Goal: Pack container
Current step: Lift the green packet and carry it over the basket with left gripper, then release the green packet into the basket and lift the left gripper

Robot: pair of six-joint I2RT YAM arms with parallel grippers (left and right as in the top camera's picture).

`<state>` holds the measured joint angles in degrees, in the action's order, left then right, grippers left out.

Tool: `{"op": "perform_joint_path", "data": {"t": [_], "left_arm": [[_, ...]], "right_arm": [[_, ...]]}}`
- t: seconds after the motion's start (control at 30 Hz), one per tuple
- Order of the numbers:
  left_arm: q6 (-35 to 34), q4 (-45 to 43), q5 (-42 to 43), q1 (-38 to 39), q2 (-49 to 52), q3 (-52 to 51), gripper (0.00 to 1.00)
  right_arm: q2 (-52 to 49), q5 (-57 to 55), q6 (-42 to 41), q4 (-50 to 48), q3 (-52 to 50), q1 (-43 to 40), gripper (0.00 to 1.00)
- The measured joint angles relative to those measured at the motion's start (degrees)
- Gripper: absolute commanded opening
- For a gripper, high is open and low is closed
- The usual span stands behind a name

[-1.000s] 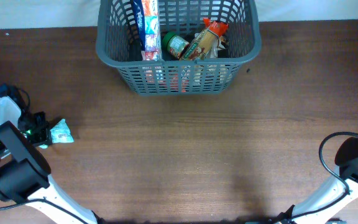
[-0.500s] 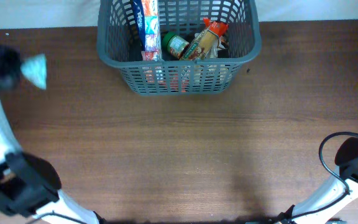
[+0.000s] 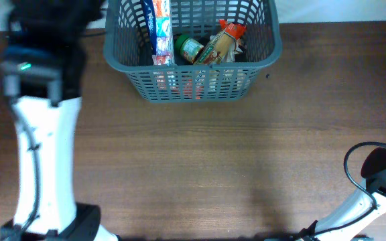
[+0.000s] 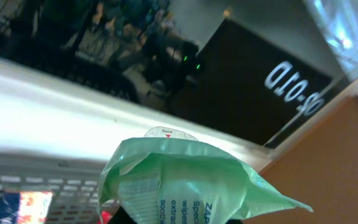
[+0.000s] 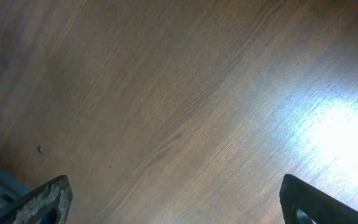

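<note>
Left jaws clamping a green wipes packet [image 4: 185,180]; right jaws standing apart over bare worktop [image 5: 197,93]. We're seeing the container [image 3: 193,86] sitting at the worktop's far edge, long axis left-right, left arm [image 3: 42,134] stretching up beside its left end.

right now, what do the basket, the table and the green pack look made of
The basket: moulded plastic, dark grey, matte; slotted lattice walls. The table: wood or wood-look laminate, semi-gloss; grain lines and a glare patch. The green pack: thin plastic film, probably, slightly shiny; it crinkles and folds, with print on it.
</note>
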<state>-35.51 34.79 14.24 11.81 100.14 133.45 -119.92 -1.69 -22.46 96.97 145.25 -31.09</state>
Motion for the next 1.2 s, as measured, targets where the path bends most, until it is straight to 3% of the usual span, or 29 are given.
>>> {"op": "perform_joint_path", "data": {"t": [0.2, 0.37, 0.63, 0.7, 0.8, 0.93, 1.0, 1.2], "left_arm": [[0.9, 0.0, -12.0, 7.1, 9.1, 0.0, 0.02], [1.3, 0.8, -20.5, 8.4, 18.8, -0.2, 0.02], [1.5, 10.8, -23.8, 8.3, 29.6, -0.6, 0.05], [1.5, 12.0, -23.8, 8.3, 30.9, -0.7, 0.13], [1.8, 12.8, -23.8, 8.3, 31.7, -0.9, 0.46], [1.9, 12.5, -23.9, 8.3, 31.7, -0.9, 0.74], [2.1, 12.5, -24.0, 8.3, 31.7, -0.9, 0.97], [3.9, 12.2, -24.2, 8.3, 31.7, -0.9, 0.99]], "right_arm": [[0.0, 0.0, 0.0, 0.0, 0.0, 0.0, 0.99], [0.0, 0.0, 0.0, 0.0, 0.0, 0.0, 0.99], [0.0, 0.0, 0.0, 0.0, 0.0, 0.0, 0.99], [0.0, 0.0, 0.0, 0.0, 0.0, 0.0, 0.99], [0.0, 0.0, 0.0, 0.0, 0.0, 0.0, 0.99], [0.0, 0.0, 0.0, 0.0, 0.0, 0.0, 0.99], [0.0, 0.0, 0.0, 0.0, 0.0, 0.0, 0.99], [0.0, 0.0, 0.0, 0.0, 0.0, 0.0, 0.99]]}}
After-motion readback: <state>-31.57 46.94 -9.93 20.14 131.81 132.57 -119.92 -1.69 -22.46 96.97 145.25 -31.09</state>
